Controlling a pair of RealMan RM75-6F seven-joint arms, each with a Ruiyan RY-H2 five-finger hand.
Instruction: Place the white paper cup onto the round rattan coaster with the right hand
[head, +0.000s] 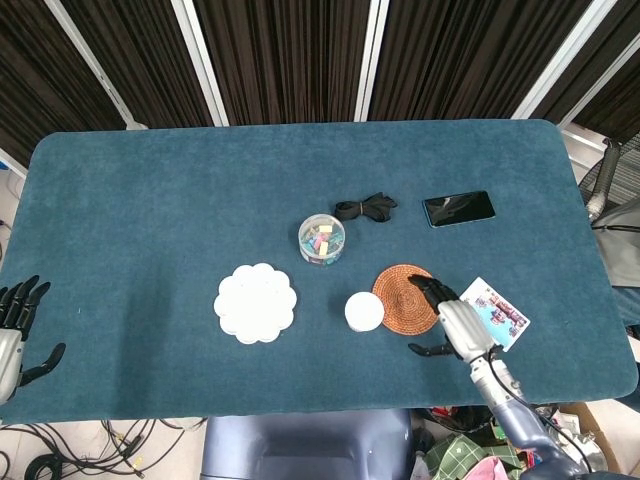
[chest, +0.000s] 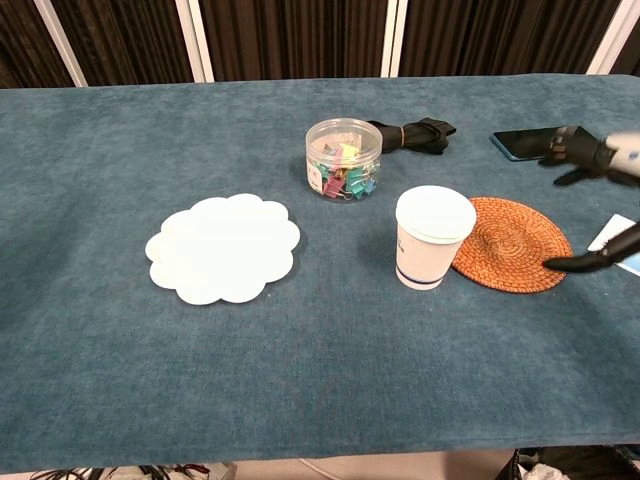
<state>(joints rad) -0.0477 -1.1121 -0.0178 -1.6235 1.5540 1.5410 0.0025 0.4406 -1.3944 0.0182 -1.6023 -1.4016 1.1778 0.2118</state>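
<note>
The white paper cup (head: 364, 312) (chest: 432, 236) stands upright on the blue cloth, touching the left edge of the round rattan coaster (head: 405, 298) (chest: 511, 243). My right hand (head: 450, 322) (chest: 596, 200) hovers at the coaster's right edge, fingers spread and holding nothing. It is apart from the cup. My left hand (head: 16, 325) hangs open at the table's near left corner, seen only in the head view.
A white scalloped mat (head: 255, 302) (chest: 223, 247) lies left of the cup. A clear tub of coloured clips (head: 322, 239) (chest: 343, 158), a black strap (head: 365, 207) and a phone (head: 458, 208) lie behind. A printed card (head: 495, 313) lies right of the coaster.
</note>
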